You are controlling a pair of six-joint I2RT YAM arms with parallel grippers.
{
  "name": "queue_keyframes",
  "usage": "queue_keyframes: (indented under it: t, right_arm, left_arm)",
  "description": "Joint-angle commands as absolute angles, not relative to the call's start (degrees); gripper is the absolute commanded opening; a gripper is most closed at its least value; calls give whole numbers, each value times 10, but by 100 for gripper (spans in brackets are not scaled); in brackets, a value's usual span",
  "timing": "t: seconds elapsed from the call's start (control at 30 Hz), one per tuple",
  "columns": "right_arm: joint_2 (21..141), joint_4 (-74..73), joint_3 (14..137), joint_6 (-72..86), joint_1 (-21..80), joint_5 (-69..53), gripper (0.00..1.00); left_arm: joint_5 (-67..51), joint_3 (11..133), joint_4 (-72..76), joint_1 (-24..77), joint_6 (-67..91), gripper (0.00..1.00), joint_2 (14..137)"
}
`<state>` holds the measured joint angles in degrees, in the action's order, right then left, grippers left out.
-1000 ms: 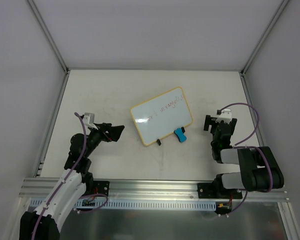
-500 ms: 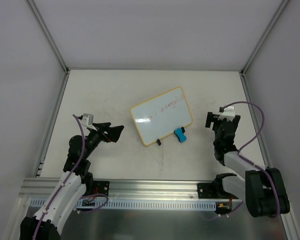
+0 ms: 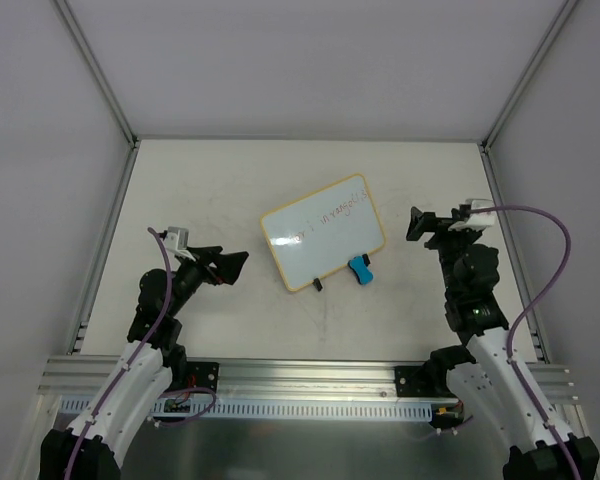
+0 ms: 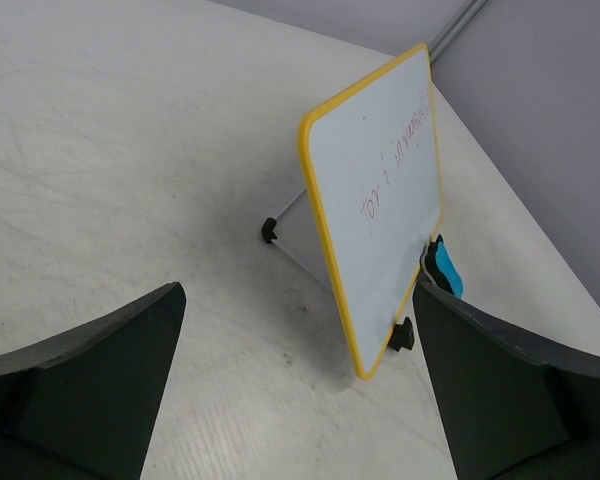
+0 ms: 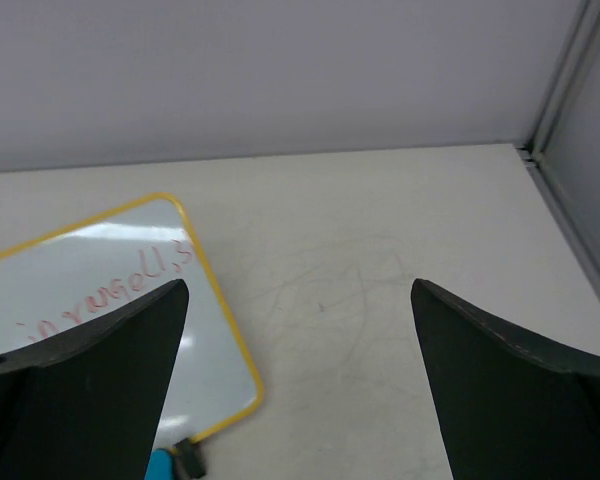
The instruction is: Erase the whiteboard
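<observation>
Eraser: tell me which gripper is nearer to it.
Right. The right gripper is just to the right of the eraser and a little farther back. The left gripper is farther off, out past the left corner of the whiteboard.

A robotics lab cell: grey wall panels (image 3: 300, 60), aluminium frame posts (image 3: 95, 70), and 2 arms (image 3: 155, 315) bolted to a slotted rail (image 3: 310, 372).

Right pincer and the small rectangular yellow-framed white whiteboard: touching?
Apart. The top external view shows a strip of bare white table between the open right pincer and the yellow-framed whiteboard.
</observation>
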<state>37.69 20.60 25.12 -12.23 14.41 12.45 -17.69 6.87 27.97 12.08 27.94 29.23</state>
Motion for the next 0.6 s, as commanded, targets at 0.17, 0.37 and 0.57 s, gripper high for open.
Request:
queue_keyframes:
  t: [0.17,0.37,0.57]
  right_arm:
    - [309,73,268,107,147,-18,99]
    - [304,-7,274,77,147,-62,99]
    - [316,-48,278,33,149,-110,99]
  left_arm:
    - [-185,72,296,126,271,99,286]
    - [-203,70,308,126,277,99,282]
    - [-215,69,316,127,262,99,287]
